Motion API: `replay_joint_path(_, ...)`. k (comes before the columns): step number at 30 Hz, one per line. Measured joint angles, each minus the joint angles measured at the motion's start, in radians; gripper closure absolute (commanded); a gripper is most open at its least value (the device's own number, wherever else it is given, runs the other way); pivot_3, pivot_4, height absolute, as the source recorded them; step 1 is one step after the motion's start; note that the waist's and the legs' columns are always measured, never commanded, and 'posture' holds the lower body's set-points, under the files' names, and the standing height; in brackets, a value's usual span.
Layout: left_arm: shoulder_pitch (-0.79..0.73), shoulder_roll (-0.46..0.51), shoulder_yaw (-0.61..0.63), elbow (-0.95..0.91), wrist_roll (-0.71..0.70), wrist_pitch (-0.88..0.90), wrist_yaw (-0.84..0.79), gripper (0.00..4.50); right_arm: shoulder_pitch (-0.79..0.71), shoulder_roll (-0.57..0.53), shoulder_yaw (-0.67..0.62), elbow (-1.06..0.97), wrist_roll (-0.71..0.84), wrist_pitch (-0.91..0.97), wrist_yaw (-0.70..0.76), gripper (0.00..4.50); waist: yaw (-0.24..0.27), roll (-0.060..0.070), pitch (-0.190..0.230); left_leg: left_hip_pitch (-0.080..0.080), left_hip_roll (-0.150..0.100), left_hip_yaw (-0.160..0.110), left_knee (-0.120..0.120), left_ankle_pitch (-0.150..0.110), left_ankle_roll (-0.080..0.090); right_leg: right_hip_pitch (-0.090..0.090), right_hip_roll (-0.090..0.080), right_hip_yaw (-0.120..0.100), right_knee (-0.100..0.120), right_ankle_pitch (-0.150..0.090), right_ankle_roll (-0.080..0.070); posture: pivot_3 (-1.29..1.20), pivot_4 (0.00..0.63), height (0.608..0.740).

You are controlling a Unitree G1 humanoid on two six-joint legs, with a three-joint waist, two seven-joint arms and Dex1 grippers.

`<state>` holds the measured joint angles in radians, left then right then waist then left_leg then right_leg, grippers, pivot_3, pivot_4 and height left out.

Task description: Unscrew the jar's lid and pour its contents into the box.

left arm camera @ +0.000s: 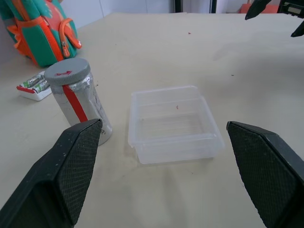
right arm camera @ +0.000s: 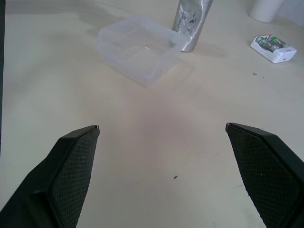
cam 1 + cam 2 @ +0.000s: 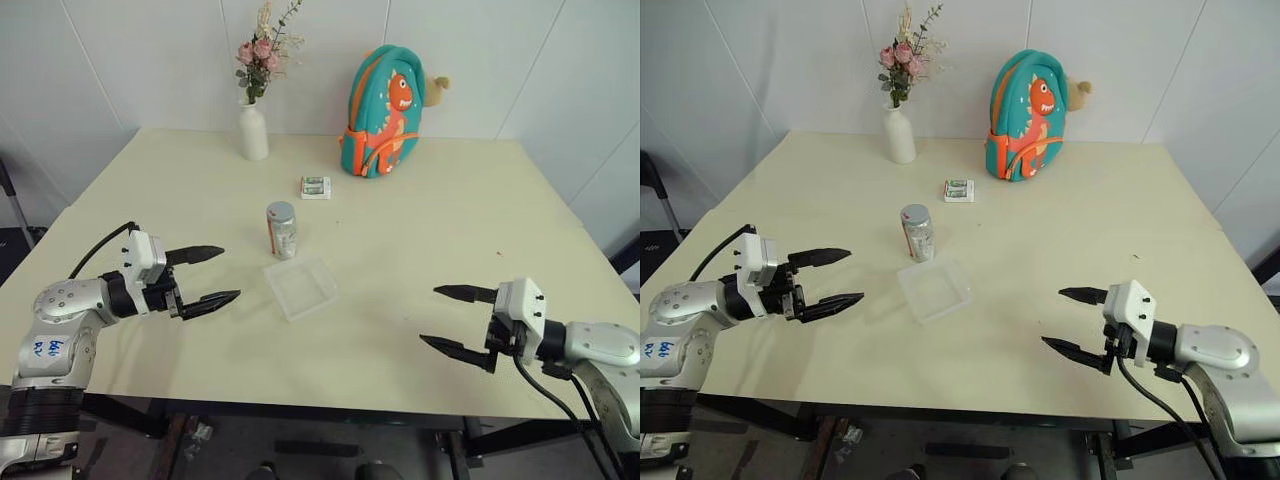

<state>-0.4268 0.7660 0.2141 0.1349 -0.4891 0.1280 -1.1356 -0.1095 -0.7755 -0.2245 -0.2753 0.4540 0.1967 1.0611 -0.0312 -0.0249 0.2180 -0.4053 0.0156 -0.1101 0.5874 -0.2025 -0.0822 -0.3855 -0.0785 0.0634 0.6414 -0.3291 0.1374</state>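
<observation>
The jar (image 3: 283, 231) stands upright near the table's middle, silvery with a red stripe, its grey lid (image 1: 67, 72) screwed on. Its contents are hidden. Just in front of it lies the box (image 3: 299, 286), a shallow clear tray with nothing visible inside (image 1: 173, 122). My left gripper (image 3: 213, 275) hovers open over the table to the left of the box, pointing toward it. My right gripper (image 3: 447, 318) hangs open near the front right, well apart from the box; its fingers (image 2: 71, 166) frame bare tabletop, with the box (image 2: 137, 47) and jar (image 2: 191, 21) beyond.
A white vase with flowers (image 3: 253, 128) and a teal dinosaur backpack (image 3: 385, 110) stand at the back by the wall. A small white-and-green packet (image 3: 316, 187) lies behind the jar. The table's front edge (image 3: 300, 408) runs just below both grippers.
</observation>
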Motion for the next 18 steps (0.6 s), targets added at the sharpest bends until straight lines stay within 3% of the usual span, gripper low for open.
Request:
replay_joint_path(7,0.005,-0.008,0.001,0.001,0.022,-0.007,0.023,0.02,-0.041,0.020,0.028,0.009,-0.007,-0.002,-0.029,0.00,0.002,0.000,0.000,0.001,0.000,0.000,0.001,0.000,0.000,0.002,0.000,0.000,-0.001,0.000,0.000,0.00,0.150,0.740)
replay_joint_path(13,-0.109,-0.176,-0.021,0.130,0.106,-0.005,0.271,0.02,-0.234,0.118,0.134,0.019,0.001,0.014,-0.067,0.00,0.004,0.000,0.000,0.000,0.000,0.000,0.004,0.002,-0.002,0.003,0.000,0.000,-0.001,0.003,0.002,0.00,0.150,0.740)
replay_joint_path(18,-0.271,-0.255,-0.045,0.331,0.160,-0.064,0.318,0.02,-0.326,0.184,0.187,-0.003,0.030,0.078,-0.104,0.00,0.005,0.000,0.000,-0.001,-0.001,-0.001,0.003,0.002,-0.003,0.003,0.000,0.000,-0.004,0.005,0.004,0.00,0.150,0.740)
